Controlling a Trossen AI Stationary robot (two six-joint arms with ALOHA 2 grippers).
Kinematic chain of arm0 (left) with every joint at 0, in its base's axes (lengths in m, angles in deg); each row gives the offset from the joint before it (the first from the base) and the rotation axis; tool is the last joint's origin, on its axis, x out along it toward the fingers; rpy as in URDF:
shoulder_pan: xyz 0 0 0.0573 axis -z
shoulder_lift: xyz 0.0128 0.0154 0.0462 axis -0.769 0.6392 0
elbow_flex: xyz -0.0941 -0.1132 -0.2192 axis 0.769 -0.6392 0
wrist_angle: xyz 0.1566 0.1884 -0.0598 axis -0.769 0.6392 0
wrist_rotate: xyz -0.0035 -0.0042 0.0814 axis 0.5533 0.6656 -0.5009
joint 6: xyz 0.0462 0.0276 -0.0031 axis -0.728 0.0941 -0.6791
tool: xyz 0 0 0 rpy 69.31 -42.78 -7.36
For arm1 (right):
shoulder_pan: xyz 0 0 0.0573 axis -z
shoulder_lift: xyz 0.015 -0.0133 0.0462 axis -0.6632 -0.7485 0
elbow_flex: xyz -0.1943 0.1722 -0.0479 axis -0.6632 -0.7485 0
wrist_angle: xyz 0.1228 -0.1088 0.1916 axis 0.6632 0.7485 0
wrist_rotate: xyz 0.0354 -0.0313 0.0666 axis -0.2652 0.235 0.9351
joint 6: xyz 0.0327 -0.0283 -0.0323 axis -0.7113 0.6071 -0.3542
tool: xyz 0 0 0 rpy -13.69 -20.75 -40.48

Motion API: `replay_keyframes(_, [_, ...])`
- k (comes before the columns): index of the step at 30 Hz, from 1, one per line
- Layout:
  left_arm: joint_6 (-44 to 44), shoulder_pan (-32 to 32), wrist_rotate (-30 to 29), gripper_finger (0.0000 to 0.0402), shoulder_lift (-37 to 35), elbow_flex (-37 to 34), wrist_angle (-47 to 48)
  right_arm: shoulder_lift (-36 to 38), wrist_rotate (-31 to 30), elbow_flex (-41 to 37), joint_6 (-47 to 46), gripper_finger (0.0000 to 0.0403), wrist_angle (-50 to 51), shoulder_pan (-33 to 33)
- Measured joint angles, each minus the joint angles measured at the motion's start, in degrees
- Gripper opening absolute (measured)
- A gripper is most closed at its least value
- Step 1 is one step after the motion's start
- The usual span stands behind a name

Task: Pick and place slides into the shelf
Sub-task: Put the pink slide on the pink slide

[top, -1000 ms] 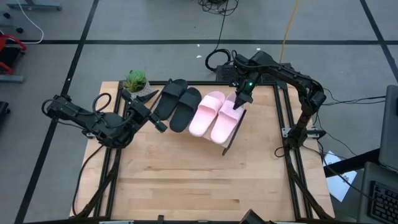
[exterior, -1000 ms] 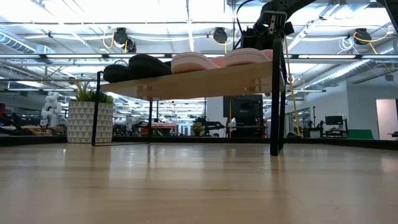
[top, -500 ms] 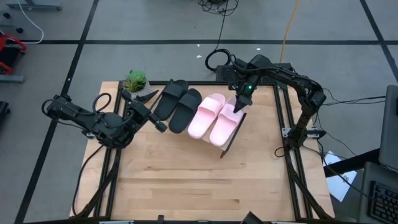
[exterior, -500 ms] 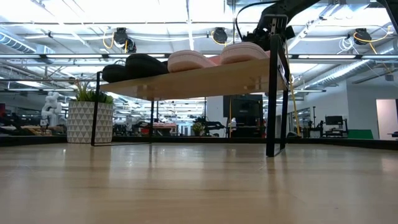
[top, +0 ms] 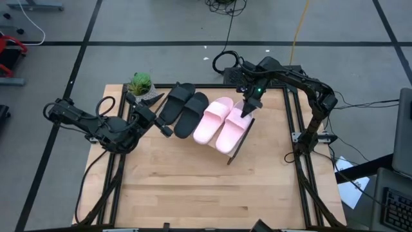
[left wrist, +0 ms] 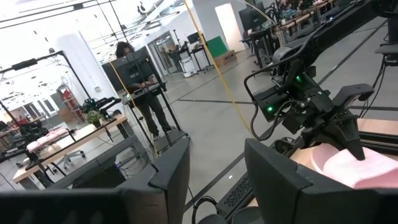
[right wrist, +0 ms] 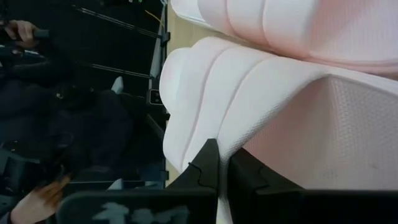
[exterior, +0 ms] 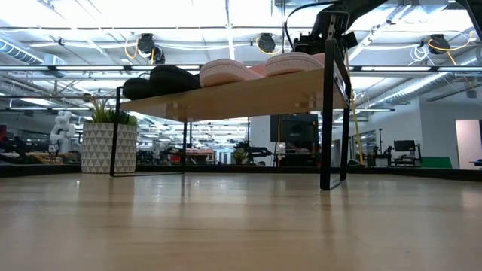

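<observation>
The shelf (exterior: 248,94) stands at the table's far middle and carries all the slides side by side. The two black slides (top: 185,108) lie toward its left and the two pink slides (top: 212,119) toward its right, soles on the plank. My right gripper (top: 247,111) is shut at the far end of the rightmost pink slide (top: 232,131). My left gripper (top: 165,131) hangs open and level just left of the black slides, with nothing between its fingers (left wrist: 174,180). My right gripper's shut fingertips (right wrist: 208,162) hold the ribbed strap (right wrist: 214,124) of the rightmost pink slide, close to its pebbled footbed (right wrist: 348,130). They come slanting down from the table's far right. The strap's edge lies between the fingers. The slide lies flat on the shelf.
A small potted plant (top: 140,84) stands at the far left corner, next to the shelf's left end. Black frame rails (top: 297,138) run along the table's sides. The near half of the wooden table (top: 193,187) is bare. A person (left wrist: 140,81) stands in the room beyond.
My right gripper has tipped a little and edged toward the table's near side. The pink slides and the shelf's right end have slid slightly nearer with it. The black slides and my left arm have stayed put.
</observation>
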State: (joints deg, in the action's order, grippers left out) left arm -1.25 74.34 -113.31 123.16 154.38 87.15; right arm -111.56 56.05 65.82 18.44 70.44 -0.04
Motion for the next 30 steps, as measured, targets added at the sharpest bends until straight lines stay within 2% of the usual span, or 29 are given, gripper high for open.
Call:
replay_keyframes(4, [-0.13, -0.04, 0.00, 0.0159, 0.00, 0.00, 0.00, 0.00, 0.82, 0.07, 0.87, 0.0000, 0.19, 0.02])
replay_keyframes(9, [-0.20, -0.04, 0.00, 0.0159, 0.00, 0.00, 0.01, 0.00, 4.61, 0.07, 2.11, 0.0000, 0.78, 0.87])
replay_keyframes(30, [-0.74, -0.45, 0.00, 0.0159, 0.00, 0.00, 0.02, 0.00, 4.76, -2.59, 2.05, 0.0000, 1.64, -0.76])
